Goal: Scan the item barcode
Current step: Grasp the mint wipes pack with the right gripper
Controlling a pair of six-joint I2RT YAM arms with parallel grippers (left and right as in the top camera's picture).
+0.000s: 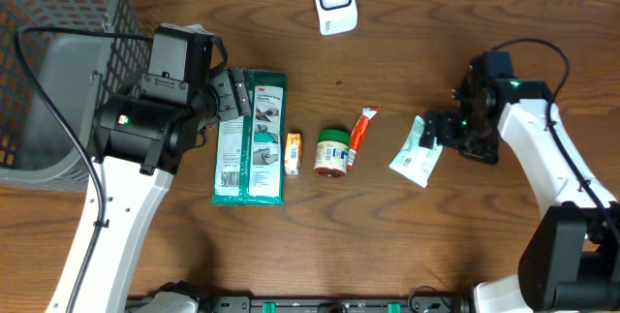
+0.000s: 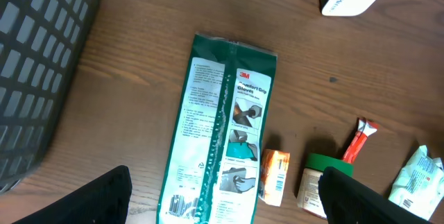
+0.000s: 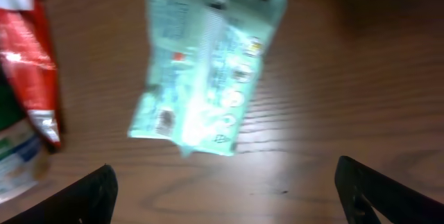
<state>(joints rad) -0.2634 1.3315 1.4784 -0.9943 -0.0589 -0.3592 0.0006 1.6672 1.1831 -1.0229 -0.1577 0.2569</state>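
With the overhead view's top edge taken as twelve o'clock, the white scanner (image 1: 334, 1) is seen standing at twelve o'clock on the wooden table (image 1: 387, 245). The pale green packet (image 1: 417, 153) is laid flat on the wood toward three o'clock, at about seven o'clock of the right gripper (image 1: 433, 131). In the right wrist view its fingers (image 3: 80, 200) are spread wide and nothing is clamped between them. The packet lies on the table beyond them.

The left gripper (image 1: 237, 98) is held above the top end of the green glove pack (image 1: 250, 158), toward nine o'clock of the table's middle. Its fingers (image 2: 97, 196) are likewise parted wide, and nothing is gripped.

Between the two packs a row is formed by a small orange box (image 1: 294, 151), a green-lidded jar (image 1: 332, 151) and a red tube (image 1: 361, 129), the tube lying just beside the jar at its two o'clock. A black mesh basket (image 1: 58, 22) is placed at ten o'clock
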